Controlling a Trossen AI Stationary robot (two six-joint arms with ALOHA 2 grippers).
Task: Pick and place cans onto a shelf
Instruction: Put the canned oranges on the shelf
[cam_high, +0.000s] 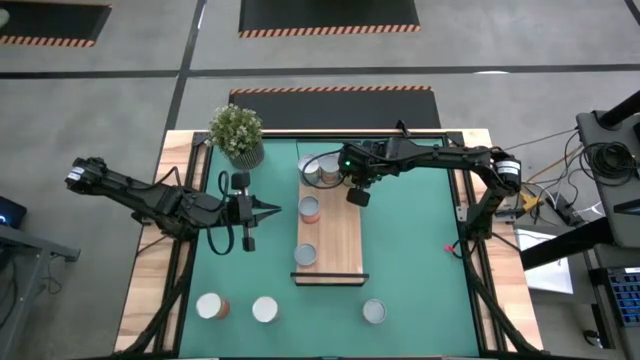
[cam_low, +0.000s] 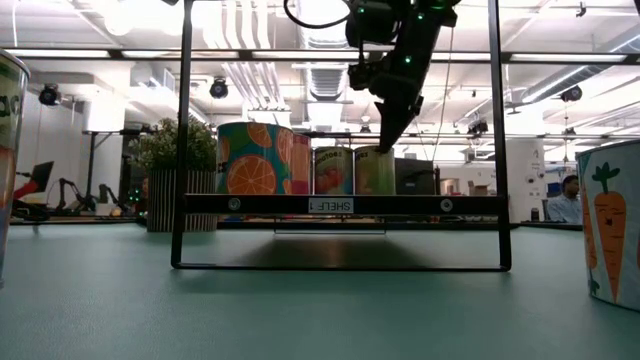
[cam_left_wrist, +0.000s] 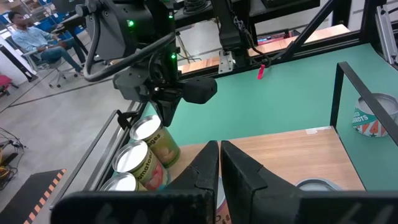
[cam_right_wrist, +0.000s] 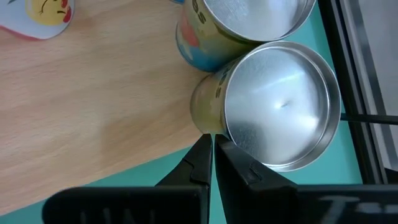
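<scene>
The light-wood shelf (cam_high: 340, 240) lies on the green mat. Several cans (cam_high: 320, 170) stand at its far end, and two more stand along its left side (cam_high: 310, 209) (cam_high: 305, 254). Three cans stand on the mat near the front edge (cam_high: 212, 306) (cam_high: 264, 309) (cam_high: 374, 312). My right gripper (cam_right_wrist: 212, 146) is shut, its tips beside the rightmost far-end can (cam_right_wrist: 273, 106), about level with that can's top in the low view (cam_low: 375, 170). My left gripper (cam_high: 272, 210) is shut and empty above the mat, just left of the shelf. My right gripper comes from above, slanting down, with its shut fingertips (cam_right_wrist: 202, 149) at the side wall (cam_right_wrist: 208, 115) of the silver-topped can near its rim. I cannot tell whether they touch it. The can stands upright on the shelf's far end.
A potted plant (cam_high: 237, 133) stands at the mat's far left corner. A small red thing (cam_high: 449, 248) lies on the mat at the right. A black frame (cam_low: 180, 150) stands around the shelf. The shelf's right half, short of the far-end cans, is bare wood.
</scene>
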